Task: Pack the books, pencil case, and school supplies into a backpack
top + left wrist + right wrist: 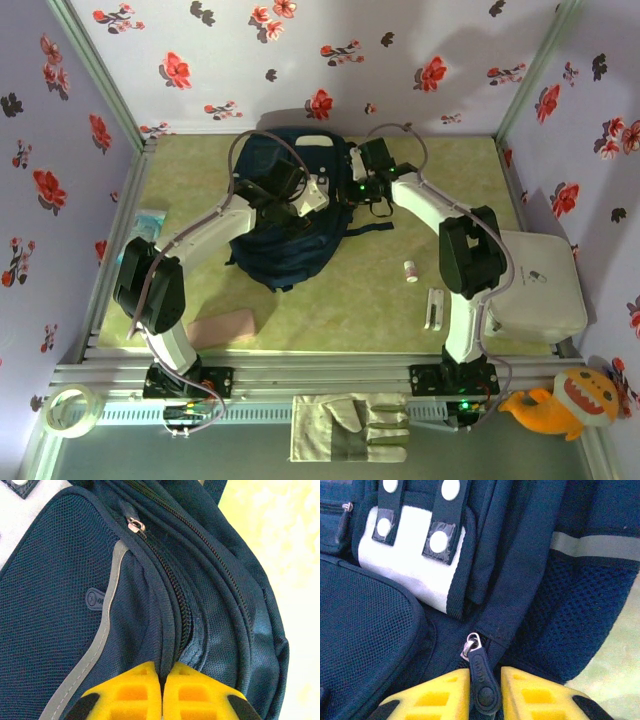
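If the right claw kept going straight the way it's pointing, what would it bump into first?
Probably the backpack: the right gripper is open around its zipper pull, and the metal slider and navy fabric lie directly ahead.

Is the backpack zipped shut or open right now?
Shut where visible: zipper teeth on the backpack lie meshed; the right gripper is open around its pull tab.

- The backpack (290,255) has its middle covered by both arms in the top view, and both wrist views cut it off at their edges.
- The left gripper (161,672), pinching a backpack seam, is cut off by the bottom edge.
- The right gripper (485,672), open around the zipper pull (484,690), is likewise cut off below.
- The white tube (410,271) is too small to make out details.
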`<state>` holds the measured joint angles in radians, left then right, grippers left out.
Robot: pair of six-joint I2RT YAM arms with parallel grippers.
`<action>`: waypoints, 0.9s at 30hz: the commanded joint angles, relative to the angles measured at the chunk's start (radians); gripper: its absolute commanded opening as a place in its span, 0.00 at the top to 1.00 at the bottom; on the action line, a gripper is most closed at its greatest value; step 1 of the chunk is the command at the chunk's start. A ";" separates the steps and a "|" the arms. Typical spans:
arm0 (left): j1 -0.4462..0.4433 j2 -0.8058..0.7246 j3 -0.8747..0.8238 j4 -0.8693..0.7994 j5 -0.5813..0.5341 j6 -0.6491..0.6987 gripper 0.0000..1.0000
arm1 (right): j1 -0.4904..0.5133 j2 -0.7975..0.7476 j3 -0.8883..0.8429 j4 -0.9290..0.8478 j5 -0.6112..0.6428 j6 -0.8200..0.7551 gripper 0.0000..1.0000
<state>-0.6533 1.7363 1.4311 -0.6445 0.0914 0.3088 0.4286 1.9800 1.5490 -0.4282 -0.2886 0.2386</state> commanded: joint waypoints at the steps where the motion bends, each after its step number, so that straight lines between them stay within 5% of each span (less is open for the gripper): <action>1: 0.004 -0.006 0.019 0.003 0.039 -0.036 0.97 | 0.006 0.035 0.025 -0.022 -0.026 -0.022 0.76; 7: 0.004 -0.007 0.020 0.003 0.039 -0.035 0.97 | 0.006 0.061 0.061 -0.036 -0.034 -0.026 0.79; 16: 0.004 0.010 0.017 0.005 0.036 -0.033 0.97 | 0.006 0.011 0.060 -0.066 0.003 -0.042 1.00; 27: 0.004 0.050 0.022 0.052 0.019 -0.067 0.97 | 0.023 -0.147 -0.139 -0.005 -0.084 0.008 1.00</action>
<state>-0.6533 1.7626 1.4311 -0.6395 0.1009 0.2852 0.4377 1.8969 1.4578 -0.4408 -0.3309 0.2207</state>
